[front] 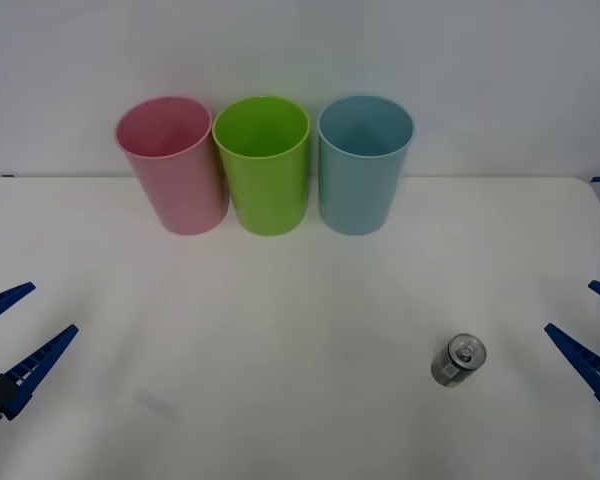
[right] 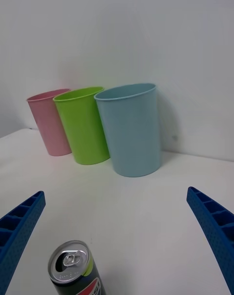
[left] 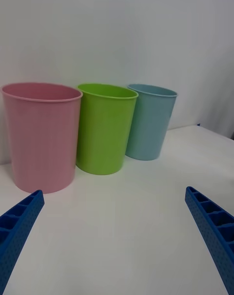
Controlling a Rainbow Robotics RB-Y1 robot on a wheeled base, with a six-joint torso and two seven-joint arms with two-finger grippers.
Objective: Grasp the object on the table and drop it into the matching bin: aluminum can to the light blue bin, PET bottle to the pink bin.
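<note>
1. The counter (front: pixel 300 400) is the biggest thing here. It is wide, white and flat, with a straight back edge.

2. Three tall bins stand in a row near that back edge, close together. The pink bin (front: pixel 173 163) is on the left, the green bin (front: pixel 264 163) is in the middle, and the light blue bin (front: pixel 364 162) is on the right. As far as the front view shows, nothing is inside them.

3. The left gripper (front: pixel 12 330) waits raised at the left edge of the counter, far from the can. Its jaws are spread wide and hold nothing.

4. The right gripper (front: pixel 592 330) waits raised at the right edge of the counter. Its jaws are spread wide too, with nothing between them. The can is near it but not touching it.

5. The aluminum can (front: pixel 459 360) is the smallest thing. It stands upright on the counter, toward the front right, well apart from the bins. Its shiny top with the pull tab faces up.

6. I think the job has not really started. The can is not picked up yet. It still has to be grabbed, most likely by the right gripper since that one is nearer, lifted, carried over to the light blue bin and let go.
</note>
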